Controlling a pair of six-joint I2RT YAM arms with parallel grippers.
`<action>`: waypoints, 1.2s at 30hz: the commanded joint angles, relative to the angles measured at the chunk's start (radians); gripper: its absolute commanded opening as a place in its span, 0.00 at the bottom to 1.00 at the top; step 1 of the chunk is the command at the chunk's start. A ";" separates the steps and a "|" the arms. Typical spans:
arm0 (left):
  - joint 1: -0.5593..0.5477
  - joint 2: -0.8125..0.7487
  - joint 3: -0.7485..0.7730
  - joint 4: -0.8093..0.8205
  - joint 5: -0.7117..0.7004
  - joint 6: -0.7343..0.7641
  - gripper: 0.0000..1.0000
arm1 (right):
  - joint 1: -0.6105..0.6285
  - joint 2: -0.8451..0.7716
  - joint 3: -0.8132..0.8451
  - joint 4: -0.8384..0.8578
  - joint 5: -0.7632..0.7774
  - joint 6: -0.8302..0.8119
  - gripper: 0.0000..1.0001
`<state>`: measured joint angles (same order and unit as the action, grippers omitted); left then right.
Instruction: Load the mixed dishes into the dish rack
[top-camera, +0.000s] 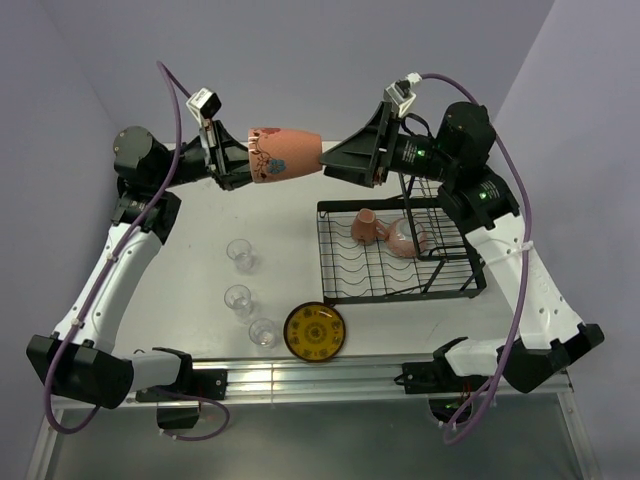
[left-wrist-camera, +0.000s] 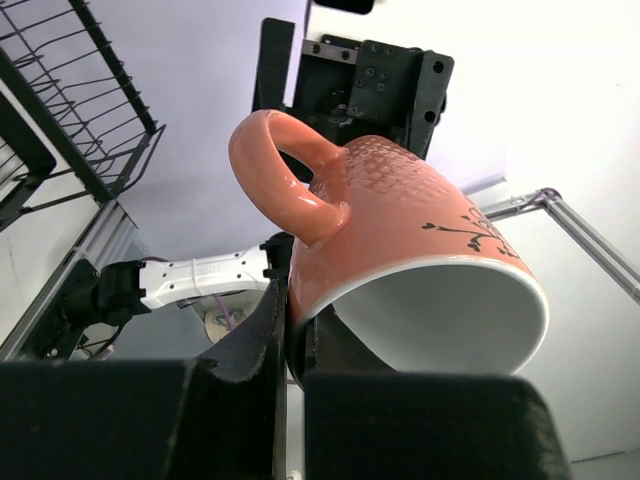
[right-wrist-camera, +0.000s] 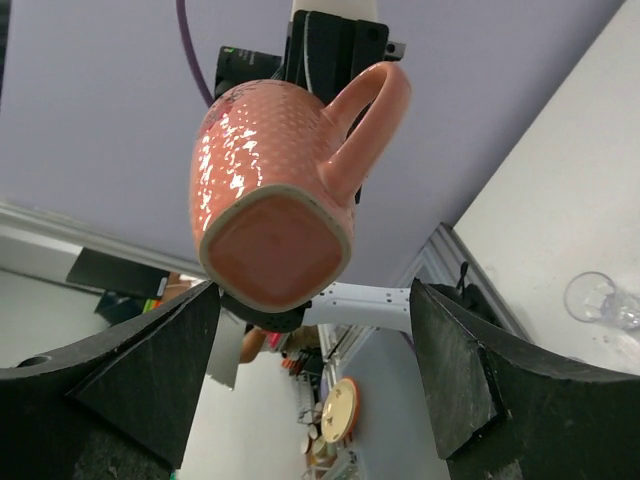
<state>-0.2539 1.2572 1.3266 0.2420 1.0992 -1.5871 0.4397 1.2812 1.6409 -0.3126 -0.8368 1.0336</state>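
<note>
Currently, a salmon-pink mug hangs in the air above the far edge of the table, lying on its side between the two arms. Its white mouth faces the left arm and its flat base faces the right arm. Seen from the right wrist, the handle sticks out to the upper right.

The left gripper holds the mug by its rim. Its jaws are nearly closed, pinching the wall with one finger inside the mouth and one outside.

The right gripper points at the mug's base. Its jaws are spread wide, one finger on each side of the base, and neither appears to touch it.

This looks like a mid-air handover from the left arm to the right. The next move probably calls for the right gripper to ease forward around the body and close before the left one lets go. The mug's rounded, glossy sides could slip.

The black wire dish rack sits below and to the right. A second mug and a pink bowl already lie in it.

On the table to the rack's left stand three clear glasses, well apart from it. A yellow plate lies near the rack's front corner.
</note>
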 joint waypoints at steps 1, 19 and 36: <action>0.004 -0.038 -0.007 0.213 0.016 -0.103 0.00 | -0.006 -0.016 -0.024 0.177 -0.059 0.075 0.83; 0.002 -0.090 -0.060 0.178 0.007 -0.082 0.00 | 0.085 0.067 0.014 0.339 -0.053 0.223 0.81; 0.005 -0.113 -0.089 0.027 0.007 0.005 0.67 | 0.131 0.069 0.043 0.253 -0.007 0.169 0.00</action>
<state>-0.2466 1.1809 1.2251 0.3294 1.1175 -1.6405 0.5522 1.3628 1.6356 -0.0765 -0.8501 1.2144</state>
